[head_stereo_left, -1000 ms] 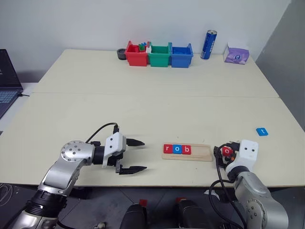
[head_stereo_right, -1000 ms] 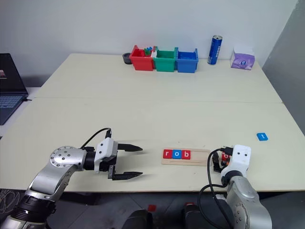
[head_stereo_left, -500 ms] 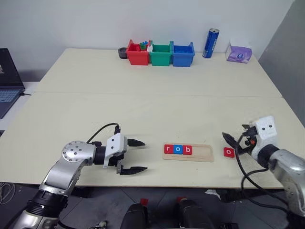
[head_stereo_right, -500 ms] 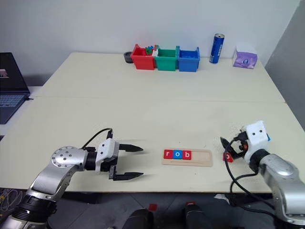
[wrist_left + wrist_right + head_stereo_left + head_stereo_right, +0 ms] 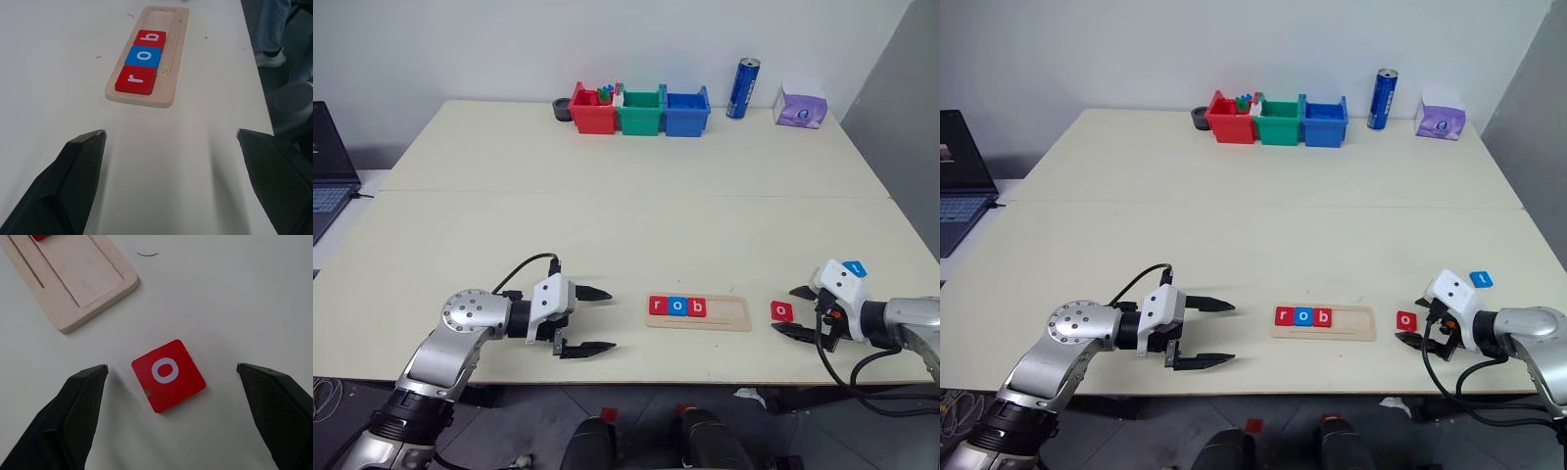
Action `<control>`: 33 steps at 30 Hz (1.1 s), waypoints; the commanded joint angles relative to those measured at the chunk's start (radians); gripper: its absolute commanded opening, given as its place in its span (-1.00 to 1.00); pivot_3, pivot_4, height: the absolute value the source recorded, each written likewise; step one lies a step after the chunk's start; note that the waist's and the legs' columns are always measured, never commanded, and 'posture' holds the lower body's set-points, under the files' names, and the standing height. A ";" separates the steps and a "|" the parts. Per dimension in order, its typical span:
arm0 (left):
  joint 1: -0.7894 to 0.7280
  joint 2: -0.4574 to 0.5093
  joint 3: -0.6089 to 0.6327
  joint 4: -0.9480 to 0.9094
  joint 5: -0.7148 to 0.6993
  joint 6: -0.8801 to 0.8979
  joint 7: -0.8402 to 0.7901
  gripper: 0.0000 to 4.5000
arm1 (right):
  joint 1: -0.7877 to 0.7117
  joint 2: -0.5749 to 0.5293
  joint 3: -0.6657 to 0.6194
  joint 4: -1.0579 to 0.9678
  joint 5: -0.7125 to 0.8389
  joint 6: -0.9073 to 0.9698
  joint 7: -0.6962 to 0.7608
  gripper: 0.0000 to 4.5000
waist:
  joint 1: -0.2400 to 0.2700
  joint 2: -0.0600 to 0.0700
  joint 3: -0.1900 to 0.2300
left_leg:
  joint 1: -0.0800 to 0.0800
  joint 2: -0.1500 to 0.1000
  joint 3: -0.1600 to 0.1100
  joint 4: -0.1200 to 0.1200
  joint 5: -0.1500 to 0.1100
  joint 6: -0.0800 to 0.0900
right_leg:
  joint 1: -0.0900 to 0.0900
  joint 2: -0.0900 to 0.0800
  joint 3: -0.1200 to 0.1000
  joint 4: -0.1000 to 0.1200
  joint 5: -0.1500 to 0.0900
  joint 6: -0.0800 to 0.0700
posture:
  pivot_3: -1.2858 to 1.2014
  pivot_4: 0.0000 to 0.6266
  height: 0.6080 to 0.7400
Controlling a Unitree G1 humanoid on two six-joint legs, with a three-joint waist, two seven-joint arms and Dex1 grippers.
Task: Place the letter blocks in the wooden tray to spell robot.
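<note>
Task state: 3 letter blocks, red r (image 5: 657,305), blue o (image 5: 677,306) and red b (image 5: 698,307), lie side by side in the tray (image 5: 732,314), filling its left part. The right part of the groove is bare.
Tray position: near the table's (image 5: 607,225) front edge, long axis parallel to that edge.
Next block: red o (image 5: 782,311), flat on the table just off the tray's right end, near the front edge. Judged to be the 4th letter.
Last block: blue t (image 5: 853,267), near the table's right edge, behind the right claw and partly hidden by it.
Key relation: the red o lies directly ahead of the right claw (image 5: 795,311), between the lines of its 2 fingers. In the wrist view the block sits skewed, corners toward the fingers rather than flat sides. The tray's free end lies just beyond the block.
Nearer arm: right. The left claw is on the far side of the tray.
Right claw: spread wide, empty, low over the table, fingers apart from the block.
Left claw (image 5: 588,320): spread wide, empty, pointing at the tray's left end, well apart from it.
Materials: blocks are flat squares with rounded corners, smooth glossy faces and white lowercase letters. The tray is pale unfinished wood with a shallow recess. The fingers are black, tapered and finely textured.
Judgement: the skew may turn the block as the fingers close.
</note>
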 commanded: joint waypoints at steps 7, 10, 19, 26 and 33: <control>0.009 0.008 0.012 -0.047 -0.007 0.000 0.015 1.00 | -0.087 -0.023 0.053 0.087 -0.040 -0.086 0.101 0.56 | 0.000 0.000 0.000 | 0.000 0.000 -0.001 0.000 0.000 0.000 | 0.000 0.000 0.000 0.000 0.000 0.000 | 0.03 -0.52 1.00; 0.010 0.010 0.013 -0.052 -0.008 0.004 0.018 1.00 | -0.097 -0.020 0.061 0.100 -0.049 -0.091 0.111 0.08 | 0.001 0.000 0.000 | 0.000 0.000 -0.001 0.000 0.000 0.000 | 0.000 0.000 0.000 0.000 0.000 -0.001 | 0.03 -0.52 1.00; 0.020 0.018 0.022 -0.056 -0.008 0.011 0.020 1.00 | -0.133 -0.028 0.038 -0.040 0.008 -0.031 0.146 -0.36 | 0.000 0.001 0.001 | 0.000 0.000 -0.002 0.000 0.000 0.000 | 0.000 0.000 0.000 0.001 0.001 -0.001 | 0.03 -0.52 1.00; 0.018 0.017 0.020 -0.039 -0.001 -0.002 0.020 1.00 | -0.208 -0.006 0.152 -0.206 -0.006 0.052 0.148 -0.36 | 0.001 0.001 0.001 | 0.000 0.001 -0.002 0.000 0.000 0.000 | 0.000 0.000 -0.001 0.001 0.000 0.000 | 0.03 -0.52 1.00; 0.020 0.011 0.018 -0.036 0.004 -0.012 0.025 1.00 | -0.338 0.067 0.307 -0.163 -0.082 0.078 0.133 -0.36 | 0.001 0.001 0.001 | 0.000 0.000 -0.002 0.001 0.000 0.000 | 0.000 -0.001 0.000 0.001 0.001 -0.001 | 0.03 -0.52 1.00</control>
